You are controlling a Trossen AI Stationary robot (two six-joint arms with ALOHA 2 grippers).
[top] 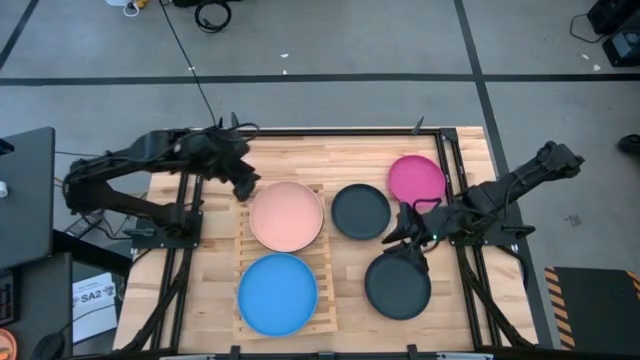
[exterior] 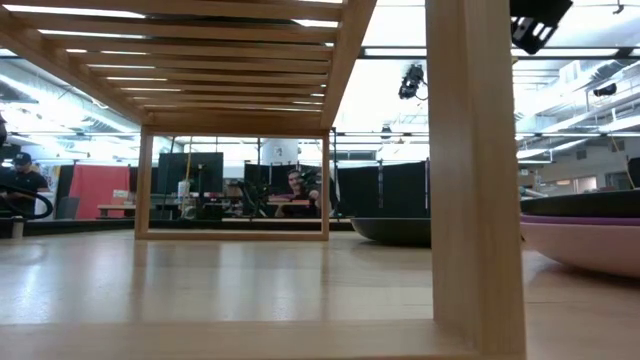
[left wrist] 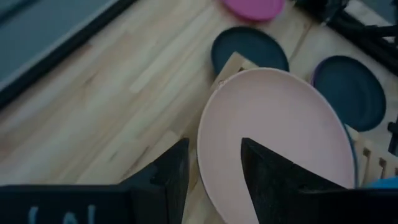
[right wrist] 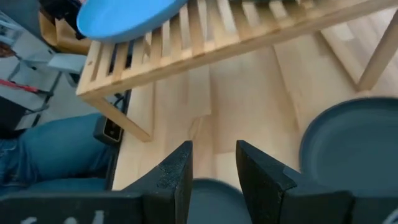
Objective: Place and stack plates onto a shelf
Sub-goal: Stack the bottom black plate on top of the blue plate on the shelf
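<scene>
The shelf, a slatted wooden rack, stands at mid-table. A salmon pink plate lies flat on its far end and a blue plate on its near end. My left gripper hovers open beside the pink plate's far-left rim, which shows between its fingers; I see no touch. My right gripper is open over the far rim of a dark plate. Between its fingers is only bare table, with that plate's rim below them.
A dark grey plate and a magenta plate lie on the table to the right of the shelf. The near dark plate tops a stack with a purple edge. Black frame rails run along the table's sides.
</scene>
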